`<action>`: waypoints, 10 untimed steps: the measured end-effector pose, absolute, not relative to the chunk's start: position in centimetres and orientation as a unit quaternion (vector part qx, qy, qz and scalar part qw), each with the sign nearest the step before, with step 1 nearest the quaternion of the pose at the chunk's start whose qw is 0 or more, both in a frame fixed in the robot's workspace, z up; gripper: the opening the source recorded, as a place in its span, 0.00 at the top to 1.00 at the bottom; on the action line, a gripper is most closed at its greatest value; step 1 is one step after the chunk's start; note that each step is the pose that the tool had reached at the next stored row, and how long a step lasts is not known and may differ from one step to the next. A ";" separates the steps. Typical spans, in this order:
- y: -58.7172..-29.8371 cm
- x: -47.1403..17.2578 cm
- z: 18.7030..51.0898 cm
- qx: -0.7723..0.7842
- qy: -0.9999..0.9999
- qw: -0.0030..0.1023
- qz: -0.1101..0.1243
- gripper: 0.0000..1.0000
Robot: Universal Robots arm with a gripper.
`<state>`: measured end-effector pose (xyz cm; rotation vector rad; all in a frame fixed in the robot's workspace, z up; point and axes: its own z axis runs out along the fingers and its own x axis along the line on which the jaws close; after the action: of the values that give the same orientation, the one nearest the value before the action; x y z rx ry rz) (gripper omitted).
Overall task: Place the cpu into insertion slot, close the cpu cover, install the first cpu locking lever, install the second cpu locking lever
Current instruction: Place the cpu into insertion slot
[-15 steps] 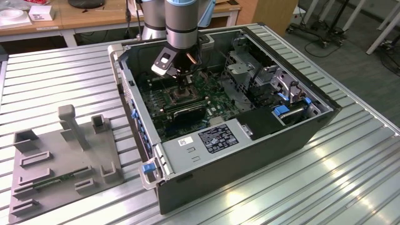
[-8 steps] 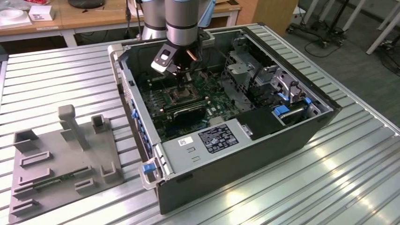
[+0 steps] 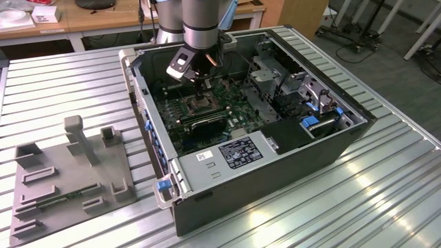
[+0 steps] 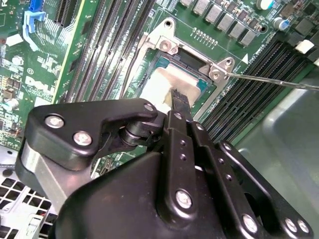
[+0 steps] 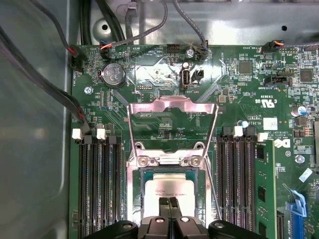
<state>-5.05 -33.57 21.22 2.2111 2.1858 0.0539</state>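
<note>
Ribbed metal worktop (image 3: 386, 206): silvery-beige square cpu (image 5: 167, 186) is seated in the dark insertion slot (image 5: 133, 195) beneath the clenched, empty claw (image 5: 168, 200); silvery hinged cpu cover (image 5: 172, 105) not yet closed.

- The grey, tubular metal arm (image 3: 201, 18) reaches steeply downward in the exterior view.
- Its black two-finger gripper (image 3: 200, 93) points straight down.
- In both wrist views, the gripper (image 4: 177, 98) (image 5: 168, 203) has its slim fingers pressed together, tips meeting.

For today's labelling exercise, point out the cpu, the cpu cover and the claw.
cpu (image 5: 172, 185): first wrist view, its silvery top.
cpu cover (image 5: 172, 104): first wrist view, end bar of the open frame.
claw (image 5: 169, 200): first wrist view, between its fingertips.
</note>
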 end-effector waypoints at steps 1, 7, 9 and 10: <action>-33.6 -5.0 21.2 0.711 0.703 0.013 0.015 0.89; -33.6 -5.0 21.2 0.711 0.703 0.008 0.009 0.89; -33.6 -5.0 21.2 0.711 0.703 0.008 0.009 0.89; -33.6 -5.0 21.4 0.711 0.703 0.008 0.010 0.89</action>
<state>-5.04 -33.57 21.38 2.2228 2.1970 0.0300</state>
